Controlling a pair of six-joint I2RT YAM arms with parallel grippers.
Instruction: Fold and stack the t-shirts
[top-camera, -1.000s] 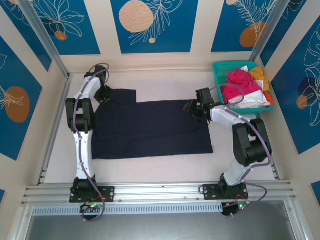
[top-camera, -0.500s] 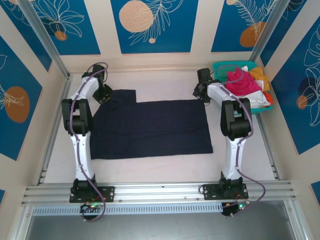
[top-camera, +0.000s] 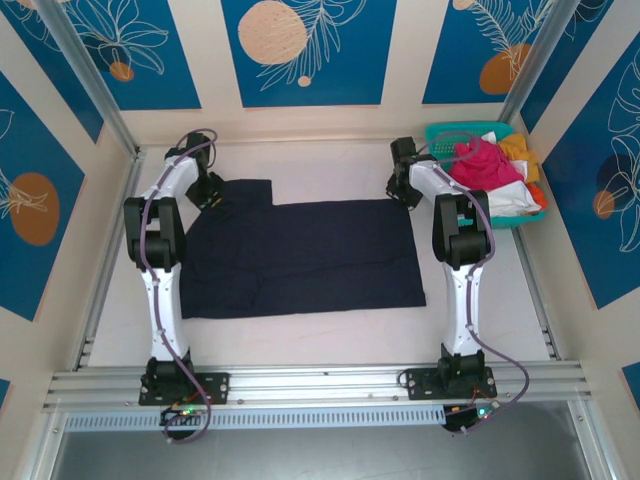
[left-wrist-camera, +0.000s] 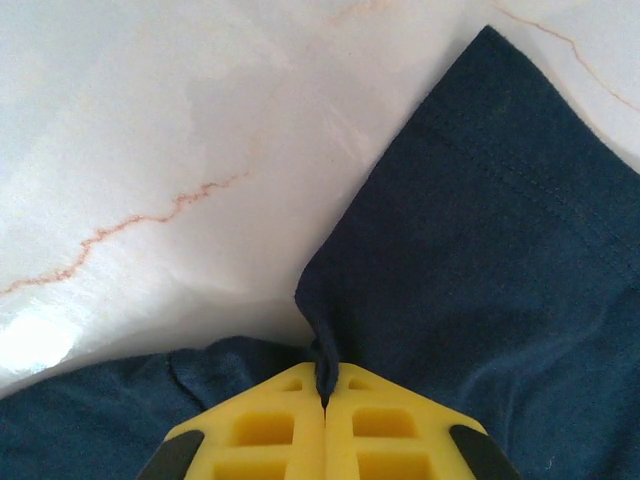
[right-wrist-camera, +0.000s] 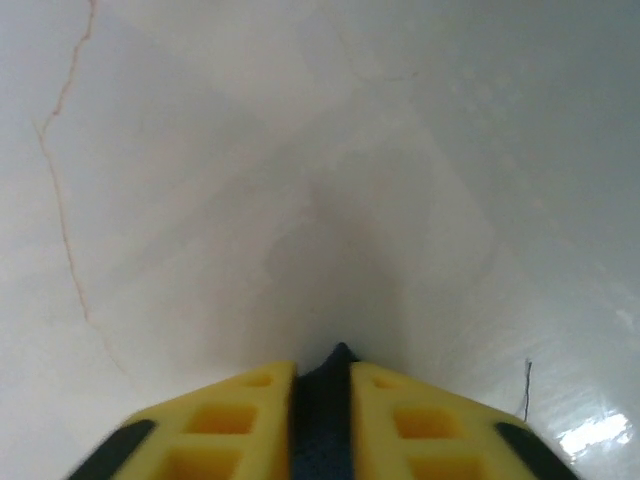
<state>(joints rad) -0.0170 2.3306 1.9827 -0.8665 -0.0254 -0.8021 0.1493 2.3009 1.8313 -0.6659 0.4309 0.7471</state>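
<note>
A large dark navy t-shirt (top-camera: 300, 255) lies spread flat on the white table (top-camera: 330, 335). My left gripper (top-camera: 212, 195) is at its far left sleeve, shut on a pinch of navy cloth (left-wrist-camera: 480, 250) that rises between the yellow fingers (left-wrist-camera: 325, 385). My right gripper (top-camera: 403, 192) is at the shirt's far right corner, and its jaws are closing on a strip of navy cloth (right-wrist-camera: 322, 425) that fills the narrow gap (right-wrist-camera: 322, 372). Magenta-pink (top-camera: 482, 165), white (top-camera: 505, 200) and orange-yellow (top-camera: 518, 148) t-shirts are heaped at the far right.
The heaped shirts sit in a teal mesh basket (top-camera: 440, 135) just right of the right gripper. Bare white table lies beyond the shirt's far edge and along its near side. Metal frame posts and a rail bound the table.
The right arm swung from the shirt's right edge up to its far right corner and began closing its jaws on the cloth. The left gripper stayed shut on the sleeve.
</note>
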